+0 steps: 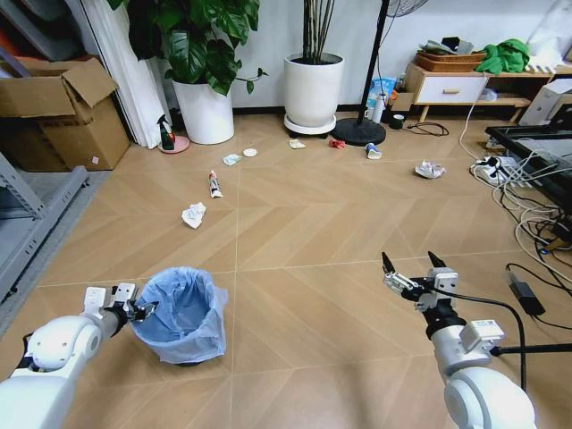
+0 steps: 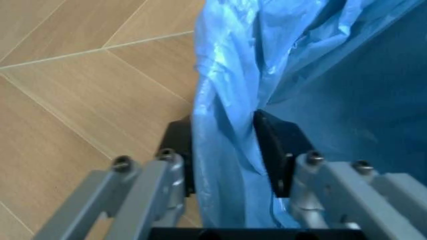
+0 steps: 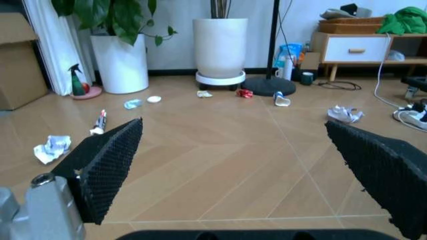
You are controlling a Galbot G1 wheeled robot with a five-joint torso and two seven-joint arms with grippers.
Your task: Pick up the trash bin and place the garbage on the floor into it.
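Because the trash bin (image 1: 183, 315) is small and has just a thin blue bag (image 2: 227, 150) in it, we think it will be light and easy to lift. It stands on the herringbone floor (image 1: 304, 241), close in front of us on our left side. Our left gripper (image 1: 141, 310) is at its rim, and in the left wrist view the two dark pads (image 2: 275, 145) are closing on the rim with the bag between them (one pad outside, one inside). The bag is soft and crinkly, so it may slide under the pads. We think the hard rim is the best place to hold, not the loose plastic alone. A bin held by one side may tip, so we should lift it slowly.

Our right gripper (image 1: 410, 268) hangs above the bare floor on our right, with its fingers wide apart and holding nothing.

The garbage is well apart from the bin, farther out. A crumpled paper wad (image 1: 194, 214) lies nearest, then a small red and white tube (image 1: 214, 184). Another paper wad (image 1: 430, 169) lies over on the right near the cables (image 1: 527, 214). These bits look light and squashy, so a soft pinch in the middle should do.
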